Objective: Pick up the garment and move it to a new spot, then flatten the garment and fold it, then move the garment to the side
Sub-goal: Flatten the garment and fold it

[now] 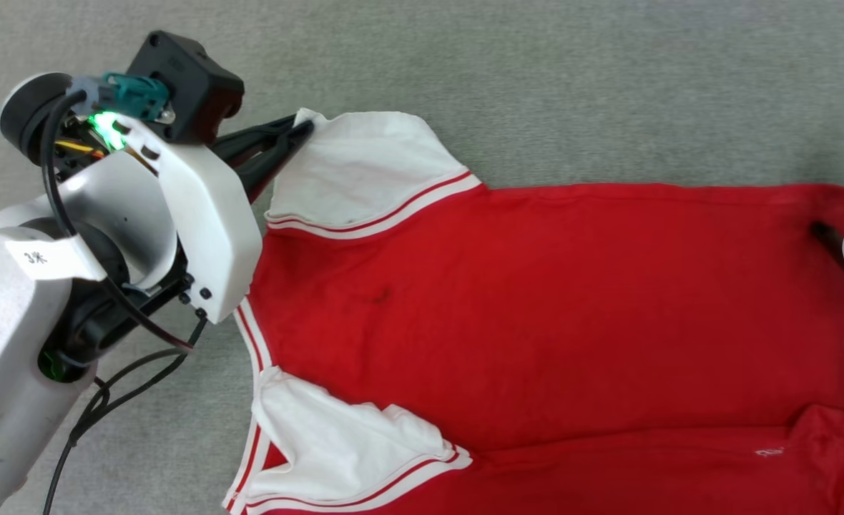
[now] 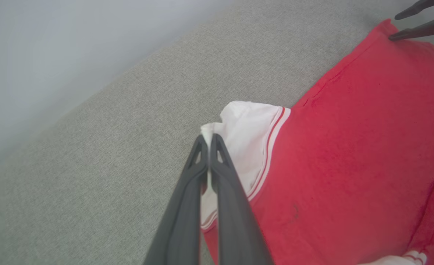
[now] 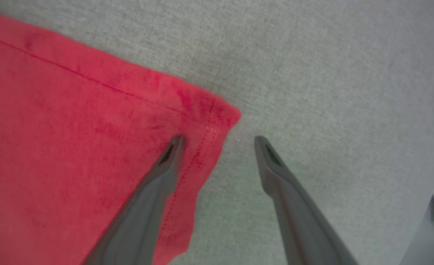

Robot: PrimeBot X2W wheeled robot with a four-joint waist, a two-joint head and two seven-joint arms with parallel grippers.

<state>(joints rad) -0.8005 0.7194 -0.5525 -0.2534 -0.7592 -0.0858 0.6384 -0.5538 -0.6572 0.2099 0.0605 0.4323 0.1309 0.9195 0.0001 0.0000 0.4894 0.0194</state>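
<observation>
The garment (image 1: 536, 315), a red shirt with white short sleeves and red-striped trim, lies spread across the grey surface with its plain side up. My left gripper (image 1: 306, 127) is shut on the far white sleeve's outer corner; in the left wrist view the two dark fingers (image 2: 209, 141) pinch that white cloth (image 2: 246, 136). My right gripper (image 3: 219, 140) stands open at the hem corner (image 3: 217, 117), one finger (image 3: 169, 158) resting on the red cloth and the other finger (image 3: 272, 162) over bare surface. In the head view its dark finger (image 1: 822, 234) shows at the right edge.
The grey fabric surface (image 1: 536, 79) stretches beyond the shirt on the far side and to the left. The near sleeve (image 1: 336, 443) lies folded onto the body. A black cable (image 1: 107, 393) hangs from my left arm.
</observation>
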